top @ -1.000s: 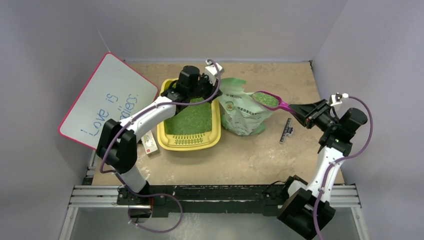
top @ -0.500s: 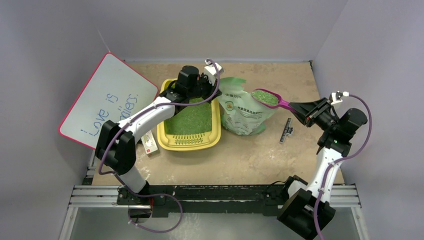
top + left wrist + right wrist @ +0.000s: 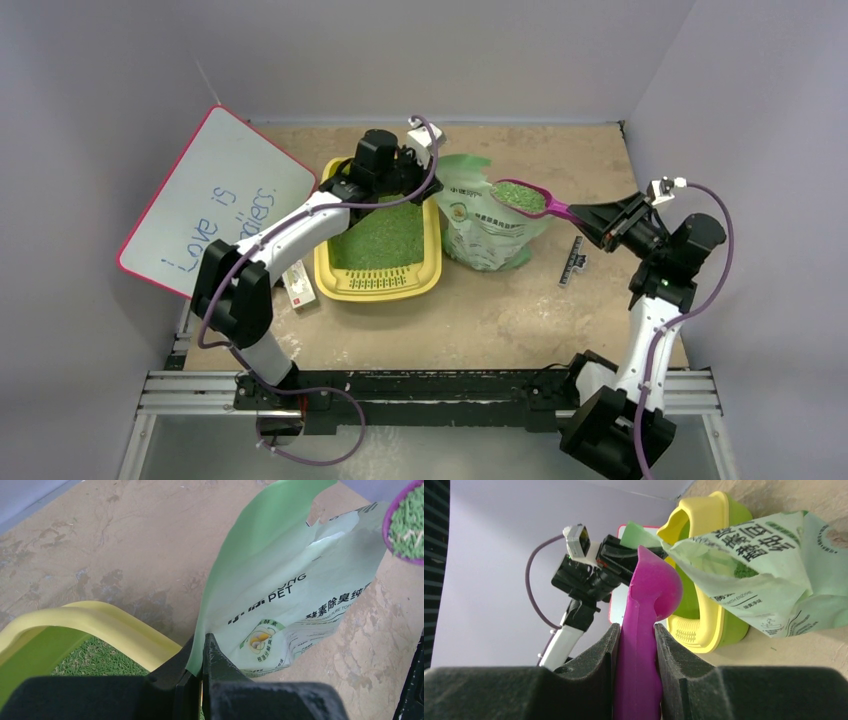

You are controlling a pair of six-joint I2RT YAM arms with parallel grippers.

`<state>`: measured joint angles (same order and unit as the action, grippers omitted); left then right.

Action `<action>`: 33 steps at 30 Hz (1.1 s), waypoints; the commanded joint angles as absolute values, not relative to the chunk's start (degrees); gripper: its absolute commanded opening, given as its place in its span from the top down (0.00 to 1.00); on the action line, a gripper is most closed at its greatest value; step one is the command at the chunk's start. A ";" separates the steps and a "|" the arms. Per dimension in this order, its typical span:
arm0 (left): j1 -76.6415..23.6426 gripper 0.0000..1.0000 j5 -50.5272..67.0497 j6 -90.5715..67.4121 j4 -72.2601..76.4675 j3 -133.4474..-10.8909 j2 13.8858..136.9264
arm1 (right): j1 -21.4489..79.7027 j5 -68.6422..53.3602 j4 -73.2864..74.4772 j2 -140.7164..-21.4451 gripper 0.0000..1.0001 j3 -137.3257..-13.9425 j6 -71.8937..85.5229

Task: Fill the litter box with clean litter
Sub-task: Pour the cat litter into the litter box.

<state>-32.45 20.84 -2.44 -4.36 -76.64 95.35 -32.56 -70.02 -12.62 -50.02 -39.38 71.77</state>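
Currently scoop [image 3: 522,196] overhangs bag [image 3: 485,238] edge, apart from litter box [image 3: 380,294].

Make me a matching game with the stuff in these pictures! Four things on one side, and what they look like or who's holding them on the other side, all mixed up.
Things:
1. scoop
2. litter box
3. bag
4. board

Clues:
A. pale green, its edge pinched by the left gripper
B. white with a pink edge and writing on it
C. yellow, with green litter inside
D. purple, gripped by the right gripper, loaded with litter

Pairs: 1-D, 2-C, 3-A, 4-B
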 commanded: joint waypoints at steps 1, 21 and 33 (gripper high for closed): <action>-30.68 1.00 20.63 -3.19 -3.61 -81.09 96.36 | -30.13 -70.49 -12.13 -48.56 1.00 -41.47 70.08; -30.50 1.00 21.89 -3.24 -3.82 -83.15 97.82 | -18.21 -63.02 -15.90 -43.15 1.00 -34.35 79.09; -30.25 1.00 23.04 -3.18 -2.78 -84.28 99.45 | -0.86 -47.23 -19.61 -47.54 1.00 -32.79 80.50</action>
